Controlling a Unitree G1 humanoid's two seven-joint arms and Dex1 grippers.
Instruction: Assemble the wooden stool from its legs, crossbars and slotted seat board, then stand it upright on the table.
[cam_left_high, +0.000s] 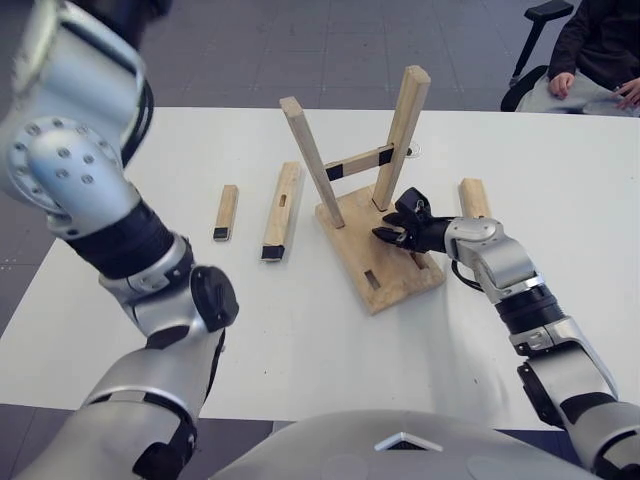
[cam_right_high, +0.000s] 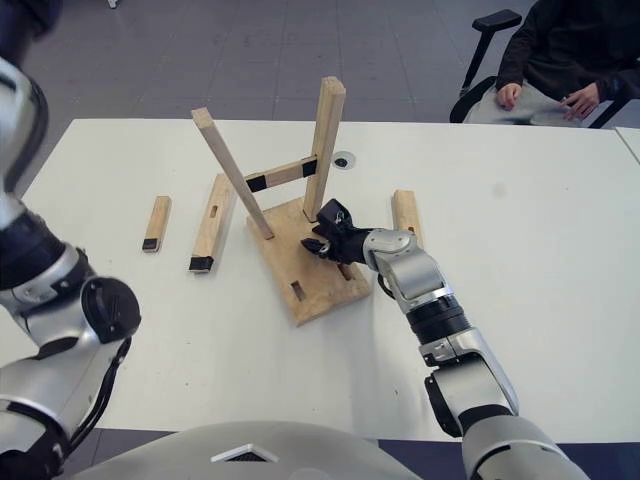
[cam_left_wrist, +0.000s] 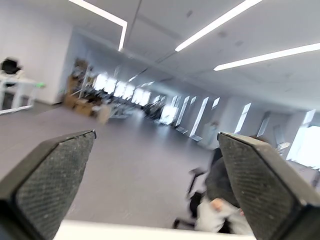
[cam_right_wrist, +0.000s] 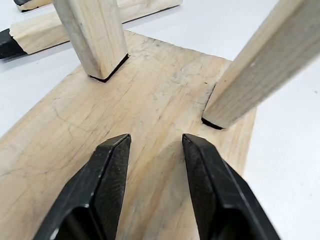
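Quick count from us: one slotted seat board (cam_left_high: 358, 245), four legs and two crossbars, all on the white table (cam_left_high: 300, 340).

The board lies flat around the middle of the table, a bit closer to the far edge than the near one. Two legs are standing in its slots at the far end, the left one (cam_left_high: 312, 160) leaning and the right one (cam_left_high: 402, 135) leaning slightly too. One crossbar (cam_left_high: 358, 162) with black ends is joined between them, about halfway up.

The other two legs are loose. One (cam_left_high: 283, 210) lies just left of the board, and the other (cam_left_high: 473, 197) lies just right of it, partly hidden behind the right arm. The second crossbar (cam_left_high: 227, 212), the short piece, lies further toward the table's left edge, next to the loose left leg.

As for what's sitting in the board, two slots are filled. We can see one empty slot (cam_left_high: 372, 278) near the board's near corner. The fourth one is just beside the right tool, and it's empty too.

The right tool (cam_right_wrist: 156, 139) is down over the board, just in front of the two standing legs. Its fingers are parted a little, with only bare wood showing in the gap, so it isn't gripping anything. The left tool (cam_left_wrist: 157, 135) is up off the table and aimed out at the room. Its fingers are spread wide with nothing between them.
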